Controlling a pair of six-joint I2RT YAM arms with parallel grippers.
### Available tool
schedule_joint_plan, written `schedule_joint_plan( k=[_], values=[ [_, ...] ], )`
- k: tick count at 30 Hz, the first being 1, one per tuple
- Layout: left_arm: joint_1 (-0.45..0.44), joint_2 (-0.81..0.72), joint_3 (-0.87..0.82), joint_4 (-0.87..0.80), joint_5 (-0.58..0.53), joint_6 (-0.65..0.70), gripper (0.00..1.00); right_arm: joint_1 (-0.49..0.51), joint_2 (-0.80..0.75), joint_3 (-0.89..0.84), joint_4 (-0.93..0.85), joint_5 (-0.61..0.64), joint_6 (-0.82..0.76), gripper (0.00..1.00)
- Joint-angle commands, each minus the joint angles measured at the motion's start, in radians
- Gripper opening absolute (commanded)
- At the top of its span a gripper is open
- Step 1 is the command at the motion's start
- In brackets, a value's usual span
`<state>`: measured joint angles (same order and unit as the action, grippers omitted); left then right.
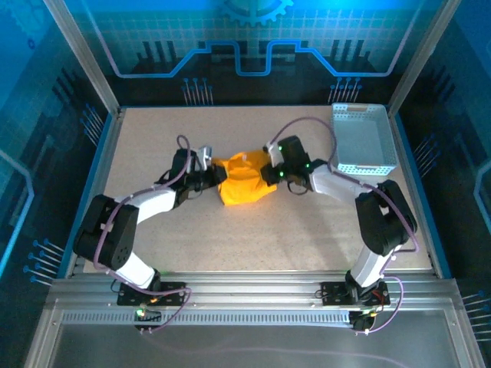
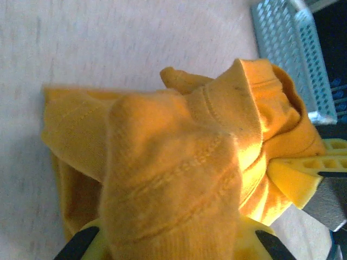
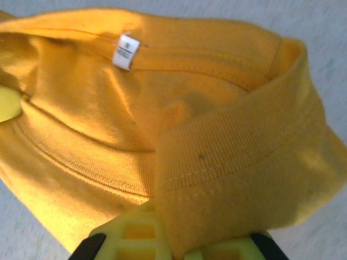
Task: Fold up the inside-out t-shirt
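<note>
The shirt (image 1: pixel 244 182) sits bunched in a small orange-yellow heap about the middle of the bench (image 1: pixel 268 238), a little toward the far side, and both arms reach in to it from either side. The left claw (image 1: pixel 215 176) has the heap's left edge and the right claw (image 1: pixel 268 172) the right edge, so the cloth hangs between them more as a lump than a sheet.

From the left wrist, the shirt (image 2: pixel 173 162) bulges up thick between the left claw (image 2: pixel 173 246), whose yellow fingers (image 2: pixel 89 238) are pressed together on a fat fold of it. Stitched seams run across that fold. Past the heap, a yellow finger of the right claw (image 2: pixel 312 168) pokes into the cloth on the far side, and the basket (image 2: pixel 295 54) shows in the upper corner.

From the right wrist, the right claw (image 3: pixel 168 241) is pinching the ribbed neckband (image 3: pixel 233 146), which drapes over its yellow finger (image 3: pixel 138 233). Behind it the shirt (image 3: pixel 108 124) lies open at the neck, with a small white label (image 3: pixel 126 52) sewn at the collar seam and facing out.

The pale perforated basket (image 1: pixel 367 163) stands at the bench's far right corner, near the right arm's elbow and apart from the shirt.
</note>
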<state>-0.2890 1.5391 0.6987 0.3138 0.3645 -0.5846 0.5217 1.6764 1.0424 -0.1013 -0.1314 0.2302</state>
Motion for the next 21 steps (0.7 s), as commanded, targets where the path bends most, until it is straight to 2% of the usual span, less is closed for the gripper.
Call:
schedule_joint_plan(
  k=[1,5,13,17,21],
  values=[
    [-0.034,-0.128,-0.076,0.107,0.019,-0.022,0.0,0.028,-0.164,-0.11,0.106,0.071,0.027,0.0],
    [-0.112,-0.231,-0.174,0.092,0.0,-0.055,0.0,0.05,-0.284,-0.27,0.122,0.081,0.093,0.0],
    [-0.201,-0.411,-0.376,0.07,-0.084,-0.129,0.0,0.069,-0.414,-0.473,0.119,0.084,0.191,0.0],
    [-0.223,-0.392,-0.417,0.076,-0.089,-0.167,0.0,0.074,-0.46,-0.522,0.118,0.076,0.232,0.02],
    [-0.223,-0.302,-0.388,0.09,-0.11,-0.173,0.0,0.074,-0.394,-0.478,0.103,0.077,0.244,0.02]
  ],
)
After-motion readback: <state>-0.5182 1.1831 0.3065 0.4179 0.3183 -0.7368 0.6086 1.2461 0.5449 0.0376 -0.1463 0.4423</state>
